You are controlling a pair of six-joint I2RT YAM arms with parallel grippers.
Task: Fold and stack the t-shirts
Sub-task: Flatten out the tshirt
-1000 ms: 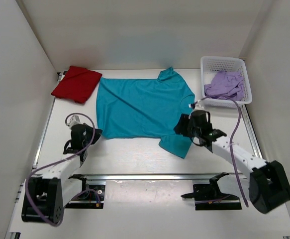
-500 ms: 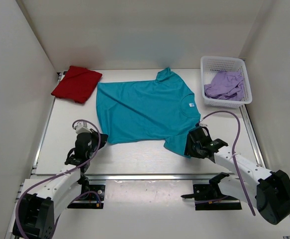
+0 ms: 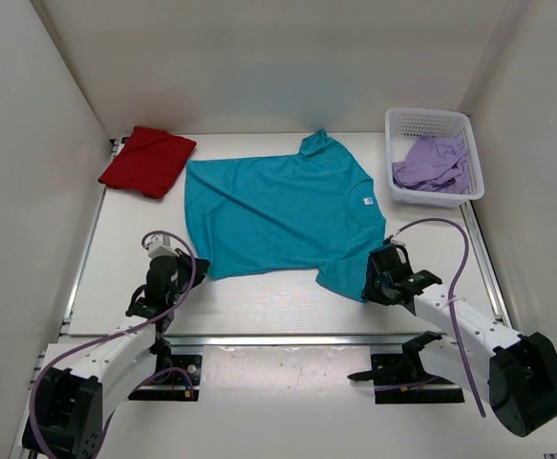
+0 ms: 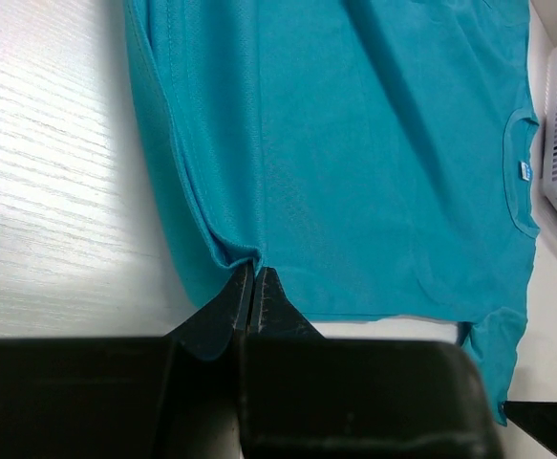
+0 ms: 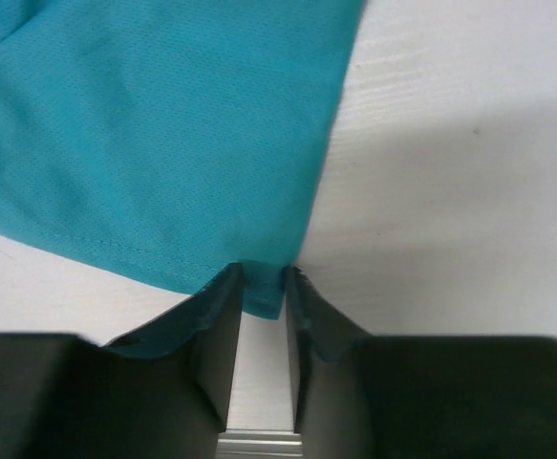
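Teal t-shirt [image 3: 283, 215], collar right, lengthwise left-right

Teal tee [image 3: 276, 212]; red tee [image 3: 147, 160]; lilac tee [image 3: 432, 162]; white basket [image 3: 428, 120].

A white basket [image 3: 429, 124] stands at the table's [image 3: 259, 296] far-right corner.

Clearly a robot lab test cell, not a home. White panel walls [image 3: 58, 105] boxing in a white table [image 3: 259, 292] on three sides, bare and evenly lit. Aluminium rails [image 3: 288, 338] along the table's near edge and sides, black base brackets [image 3: 407, 375] bolted down, loose purple cables [image 3: 455, 263] looping off two arms. Laundry laid out as test props only: a teal shirt [image 3: 278, 210], a red shirt [image 3: 147, 160], a white basket [image 3: 431, 122] holding a lilac one [image 3: 433, 161].
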